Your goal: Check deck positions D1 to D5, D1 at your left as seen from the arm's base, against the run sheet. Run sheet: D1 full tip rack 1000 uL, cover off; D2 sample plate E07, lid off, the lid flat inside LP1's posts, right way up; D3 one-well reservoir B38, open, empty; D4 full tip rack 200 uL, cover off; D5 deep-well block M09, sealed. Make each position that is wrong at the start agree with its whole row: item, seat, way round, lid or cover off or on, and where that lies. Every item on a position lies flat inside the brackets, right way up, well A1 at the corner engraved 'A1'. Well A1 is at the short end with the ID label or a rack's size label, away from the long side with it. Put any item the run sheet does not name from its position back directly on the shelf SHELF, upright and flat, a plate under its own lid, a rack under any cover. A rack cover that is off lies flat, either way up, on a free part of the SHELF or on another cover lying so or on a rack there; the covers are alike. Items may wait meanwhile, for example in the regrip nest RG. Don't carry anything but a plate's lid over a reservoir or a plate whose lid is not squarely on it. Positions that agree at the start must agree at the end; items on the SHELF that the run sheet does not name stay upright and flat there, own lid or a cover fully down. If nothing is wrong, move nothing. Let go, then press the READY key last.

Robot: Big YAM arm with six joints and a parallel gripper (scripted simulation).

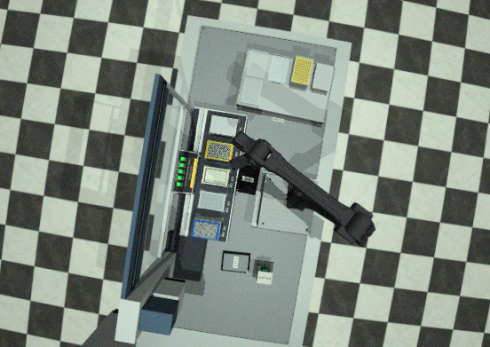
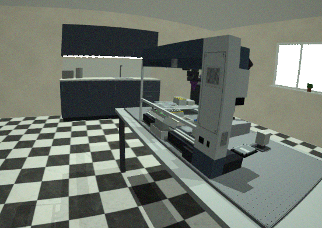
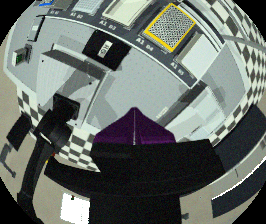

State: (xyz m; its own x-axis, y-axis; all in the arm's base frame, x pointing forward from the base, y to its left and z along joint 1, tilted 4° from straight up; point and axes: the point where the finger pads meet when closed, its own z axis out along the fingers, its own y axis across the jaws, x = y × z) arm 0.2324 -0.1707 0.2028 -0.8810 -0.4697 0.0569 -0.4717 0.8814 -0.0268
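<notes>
My gripper (image 1: pixel 240 140) is shut and empty, in the air beside the deck row, near the yellow-framed tip rack (image 1: pixel 219 151). Its purple fingers show in the wrist view (image 3: pixel 136 131) and under the gantry in the side view (image 2: pixel 193 84). The deck row runs from a white sealed block (image 1: pixel 223 125) at the far end, past the yellow rack, a cream open reservoir (image 1: pixel 216 176) and a well plate (image 1: pixel 211 201), to a blue-framed tip rack (image 1: pixel 206 229). The wrist view shows the yellow rack (image 3: pixel 170 26) and the reservoir (image 3: pixel 131 7). Neither rack has a cover on.
The shelf (image 1: pixel 286 83) at the far end holds flat pale covers (image 1: pixel 256 64), a plate (image 1: pixel 280 68), a yellow rack (image 1: pixel 302 70) and a pale covered item (image 1: pixel 322 77). A black lid park (image 1: pixel 247 180) lies beside the deck. The regrip nest (image 1: pixel 235 262) and the READY key (image 1: pixel 264 270) are at the near end.
</notes>
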